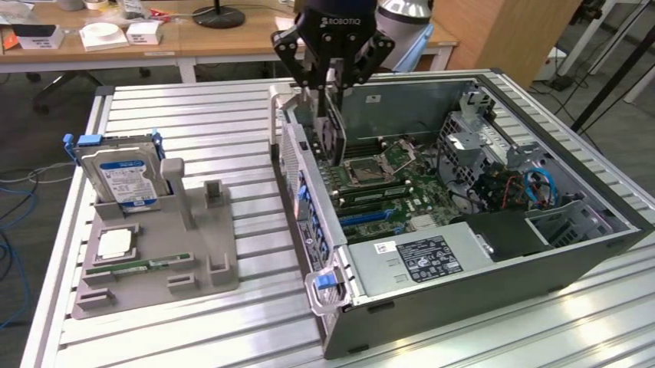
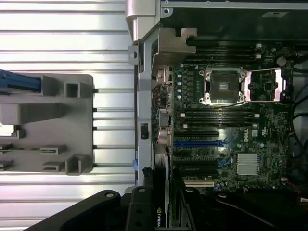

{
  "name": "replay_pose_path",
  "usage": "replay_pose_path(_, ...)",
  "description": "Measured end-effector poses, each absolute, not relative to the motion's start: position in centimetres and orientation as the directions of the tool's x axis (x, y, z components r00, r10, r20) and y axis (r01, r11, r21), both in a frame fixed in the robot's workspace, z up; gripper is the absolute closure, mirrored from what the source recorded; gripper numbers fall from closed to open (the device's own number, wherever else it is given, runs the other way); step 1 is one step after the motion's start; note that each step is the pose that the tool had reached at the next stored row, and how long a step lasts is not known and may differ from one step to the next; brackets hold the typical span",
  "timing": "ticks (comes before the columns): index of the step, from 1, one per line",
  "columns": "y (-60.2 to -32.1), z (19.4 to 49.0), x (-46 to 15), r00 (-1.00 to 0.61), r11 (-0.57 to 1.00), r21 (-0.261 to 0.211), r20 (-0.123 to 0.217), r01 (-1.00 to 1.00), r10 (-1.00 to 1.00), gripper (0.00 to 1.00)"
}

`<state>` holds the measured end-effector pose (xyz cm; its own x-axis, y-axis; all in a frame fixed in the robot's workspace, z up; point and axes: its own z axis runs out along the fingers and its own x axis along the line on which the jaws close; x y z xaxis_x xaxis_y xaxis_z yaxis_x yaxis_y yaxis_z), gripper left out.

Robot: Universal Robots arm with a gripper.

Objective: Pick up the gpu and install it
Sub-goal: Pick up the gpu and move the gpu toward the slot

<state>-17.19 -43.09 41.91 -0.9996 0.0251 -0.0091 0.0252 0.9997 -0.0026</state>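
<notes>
At the exterior view's left, the gray holder tray (image 1: 195, 253) carries the hard drive (image 1: 123, 176) standing upright and the memory stick (image 1: 143, 265) lying flat near its front, both well apart from me. Moving right, past the rear wall of the open computer case (image 1: 573, 253), comes my claw (image 1: 327, 90). It is drawn narrow and pinches the gpu (image 1: 330, 142) by its upper edge. The card hangs upright on edge, just inside that rear wall and above the motherboard (image 1: 409, 195). I cannot tell whether its lower edge touches a slot. From my wrist I look down its thin edge, with the blue slot (image 2: 199, 143) and the CPU socket (image 2: 222, 86) spread beyond. I judge the card light and stiff, but delicate: the board would crack or its parts shear under a twist. I judge its smooth black face could slip between my pads. The top edge near the middle seems the right hold, keeping the connector edge free and the card hanging straight. Further right sit the power supply (image 1: 419, 257) and the drive bays.
</notes>
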Motion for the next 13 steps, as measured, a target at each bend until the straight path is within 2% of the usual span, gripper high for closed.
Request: replay_pose_path(13, -43.1, 41.9, -14.3, -1.000, 1.000, -0.003, -0.007, 0.025, 0.025, 0.74)
